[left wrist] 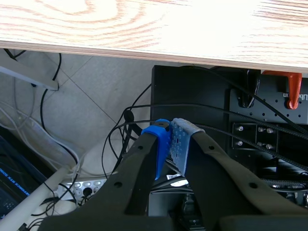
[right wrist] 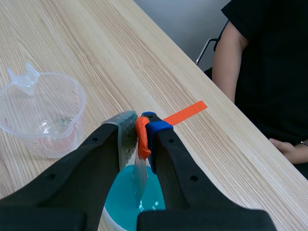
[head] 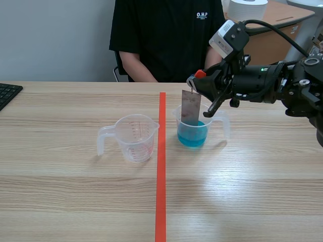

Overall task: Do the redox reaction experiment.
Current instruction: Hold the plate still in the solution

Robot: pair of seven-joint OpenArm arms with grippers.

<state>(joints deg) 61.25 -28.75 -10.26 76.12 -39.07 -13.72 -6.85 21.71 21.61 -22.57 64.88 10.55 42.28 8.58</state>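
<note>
While the right claw holds the metal strip dipped in the blue-liquid measuring cup, removal likely remains; the left claw sits closed, empty.

Fingers of right gripper hide most of the clear plastic beaker of blue liquid under them. Thin grey metal strip: lower end sunk in liquid, top hanging just below the fingers. Orange piece at fingertip: can't tell what. Printed scale on clear empty measuring jug beside gripper: unreadable.

Office-like room: wood-grain desk, keyboard at edge, cardboard box behind, cables under desk.
</note>
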